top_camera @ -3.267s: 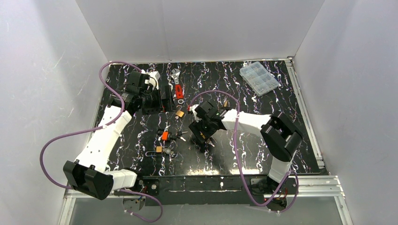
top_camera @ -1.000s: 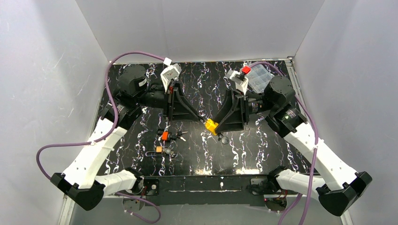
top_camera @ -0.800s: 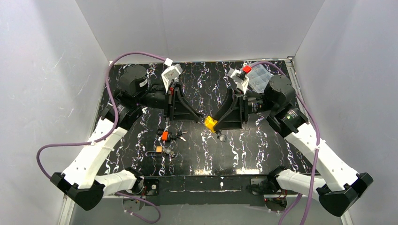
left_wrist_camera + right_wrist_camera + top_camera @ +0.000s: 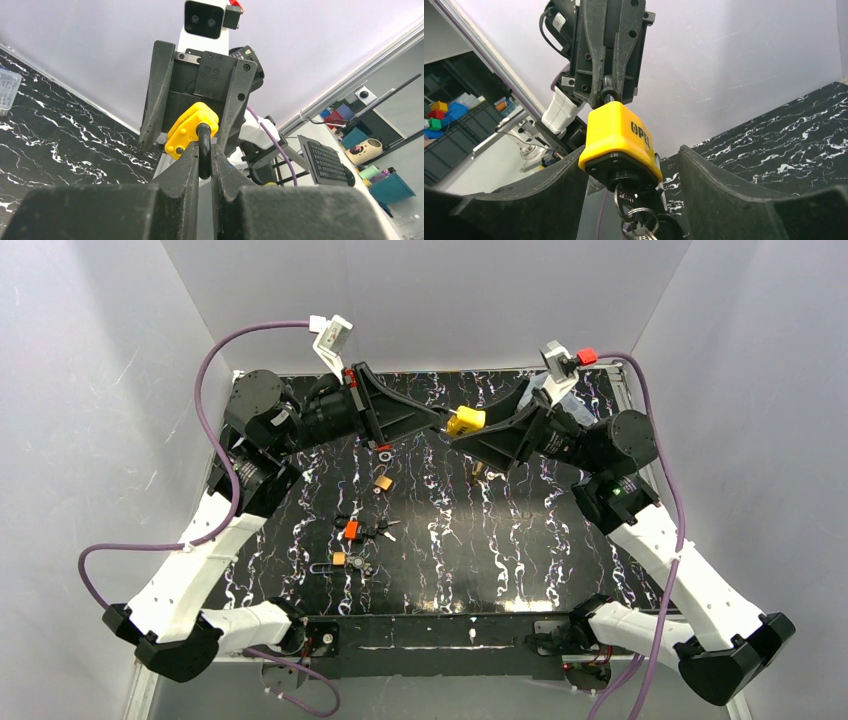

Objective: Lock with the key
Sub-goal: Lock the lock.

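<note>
High above the table (image 4: 520, 540), the left fingers (image 4: 175, 190) pinch tight on the metal loop (image 4: 204, 155) of the yellow padlock (image 4: 616, 135), so it hangs steady. The right fingers (image 4: 724, 185) stand wide on both sides of it. The key (image 4: 626, 197) pokes out underneath, ready for turning.

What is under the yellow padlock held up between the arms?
A key is stuck in the yellow padlock's underside, with key rings dangling below it. Its blade is hidden inside the lock body.
</note>
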